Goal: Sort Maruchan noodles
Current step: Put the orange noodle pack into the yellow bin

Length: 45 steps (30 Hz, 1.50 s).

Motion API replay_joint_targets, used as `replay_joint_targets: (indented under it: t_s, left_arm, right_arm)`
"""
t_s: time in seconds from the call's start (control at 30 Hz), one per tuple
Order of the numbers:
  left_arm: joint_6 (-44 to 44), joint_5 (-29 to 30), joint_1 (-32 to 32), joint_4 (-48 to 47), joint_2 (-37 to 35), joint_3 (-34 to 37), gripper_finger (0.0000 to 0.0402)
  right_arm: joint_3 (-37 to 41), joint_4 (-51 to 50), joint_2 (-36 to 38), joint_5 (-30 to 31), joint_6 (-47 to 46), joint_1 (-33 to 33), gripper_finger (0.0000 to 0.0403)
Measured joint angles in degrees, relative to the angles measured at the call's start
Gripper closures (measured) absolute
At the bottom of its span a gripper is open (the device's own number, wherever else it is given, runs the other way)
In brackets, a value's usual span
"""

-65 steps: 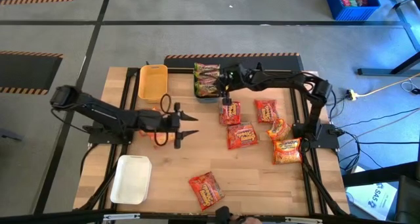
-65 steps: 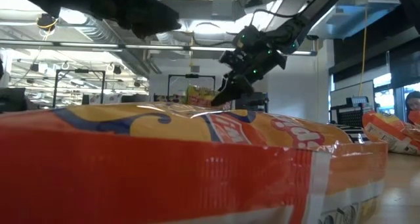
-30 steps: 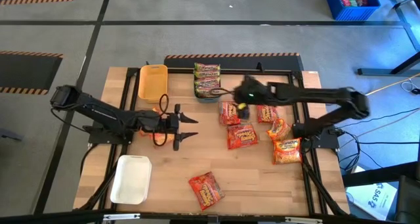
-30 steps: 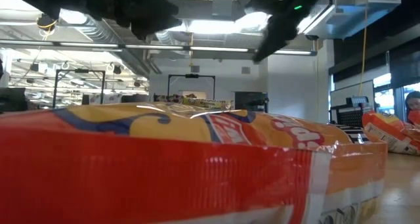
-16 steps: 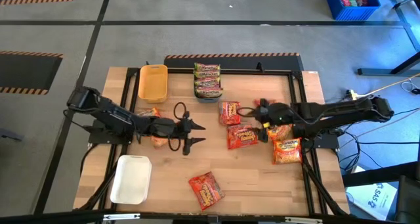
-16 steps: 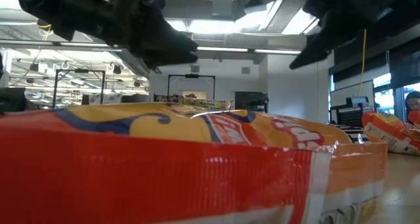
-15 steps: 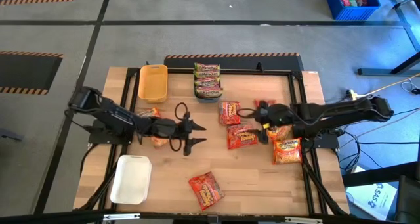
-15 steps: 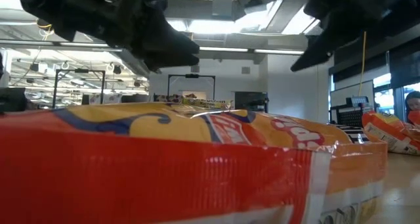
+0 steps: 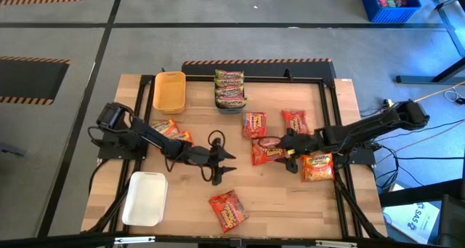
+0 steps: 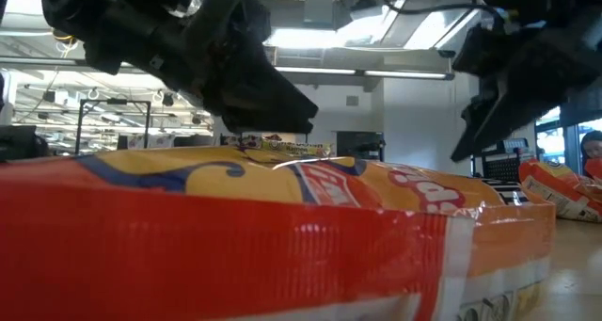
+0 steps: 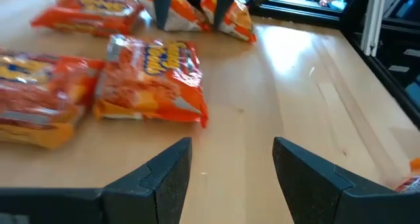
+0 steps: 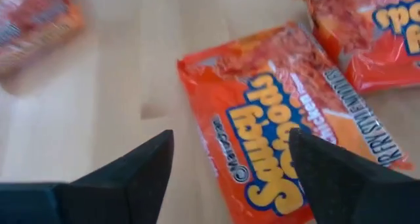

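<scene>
Several orange-red Maruchan packets lie flat on the wooden table: one at the middle, two beyond it, one at the right, one near the front edge, which fills the low view, and some beside the left arm. Green-edged packets lie stacked in a blue-grey tray at the far edge. My right gripper is open and hovers just over the middle packet, one finger over it and the other over bare wood beside it. My left gripper is open and empty, left of that packet.
A yellow tray stands at the far left and a white tray at the near left. A black frame rail runs along the table's right side. Bare wood lies between the left gripper and the front packet.
My right gripper has gone from beside the tray of green-edged packets toward the table's near edge and down, over the middle orange packet. My left gripper has gone down and toward the table's near edge, and a little to the right. The right one has opened wider and is now starting to close; the left one stays open.
</scene>
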<state>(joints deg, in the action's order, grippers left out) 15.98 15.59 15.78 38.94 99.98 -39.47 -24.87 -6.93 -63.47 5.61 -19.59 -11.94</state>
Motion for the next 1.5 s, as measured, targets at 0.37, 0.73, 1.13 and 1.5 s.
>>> replay_joint_targets:
  t_s: [0.37,0.73,1.13,1.5]
  left_arm:
    - [3.5,0.8,2.4,0.4,3.0,-2.2,0.0193]
    - [3.6,4.7,3.3,1.2,3.0,-2.1,0.0193]
    - [4.7,12.5,0.2,2.1,4.3,-2.5,0.0193]
    - [7.3,12.3,-2.4,2.5,6.9,-3.1,0.0193]
  right_arm:
    - [0.1,14.3,-15.2,9.5,3.4,-1.9,0.0289]
    - [-4.5,30.6,-28.3,-1.0,11.2,-2.0,0.0385]
    - [-10.7,23.7,-25.7,-3.7,15.7,-10.0,0.0391]
    - [-10.7,14.4,-27.1,-2.2,12.3,-16.5,0.0391]
